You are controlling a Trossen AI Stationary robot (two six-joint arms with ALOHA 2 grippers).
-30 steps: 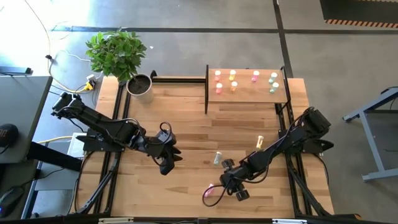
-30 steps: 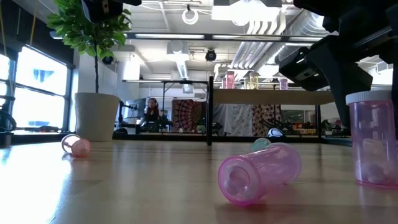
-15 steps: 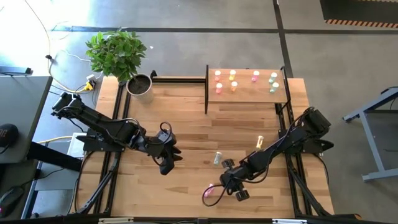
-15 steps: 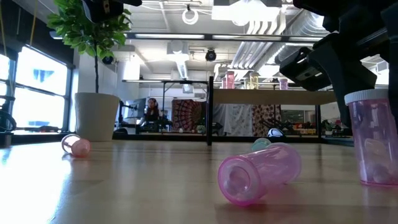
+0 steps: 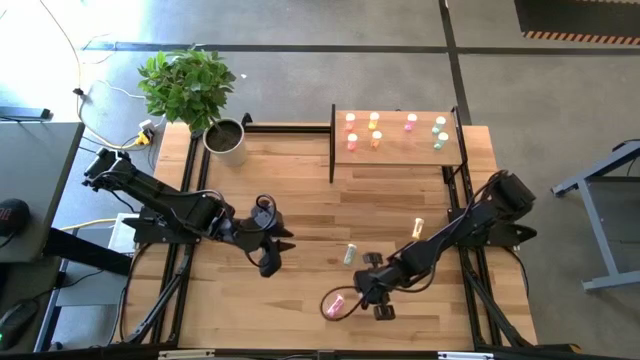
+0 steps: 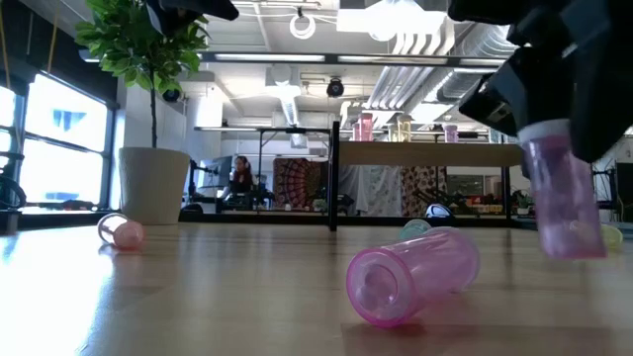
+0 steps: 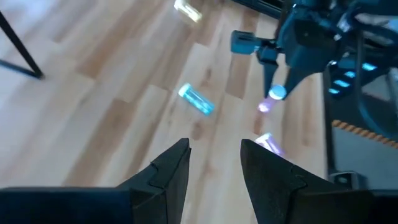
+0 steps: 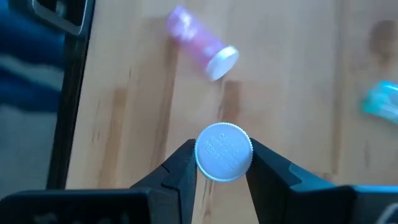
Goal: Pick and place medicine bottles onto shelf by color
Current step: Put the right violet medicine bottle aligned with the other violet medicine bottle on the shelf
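Observation:
My right gripper [image 5: 368,292] is shut on a pink bottle [image 6: 562,201] above the table's near right part. A second pink bottle [image 5: 335,303] lies on its side beside it and also shows in the low view [image 6: 410,272]. A pale green bottle [image 5: 349,254] and a yellow one [image 5: 418,229] lie on the tabletop farther back. The shelf [image 5: 400,152] at the far right carries several upright bottles. My left gripper [image 7: 214,163] is open and empty above the table's middle left [image 5: 272,250]. My right gripper pinches the pink bottle's white cap [image 8: 224,151] between its two fingers, one on each side of the cap. The fingers come from above, pointing down. The bottle hangs below them, tilted, its bottom [image 6: 574,242] clear of the table.
A potted plant [image 5: 222,136] stands at the table's far left corner. The shelf's black upright panel [image 5: 332,143] stands on its left side. Another small pink bottle [image 6: 121,230] lies far left in the low view. The pale green bottle and the second pink one lie between the two grippers.
My right gripper has risen with the pink bottle, which stood on the table a second ago. It now hangs clear of the table and is tipped. The lying pink bottle has stayed where it was.

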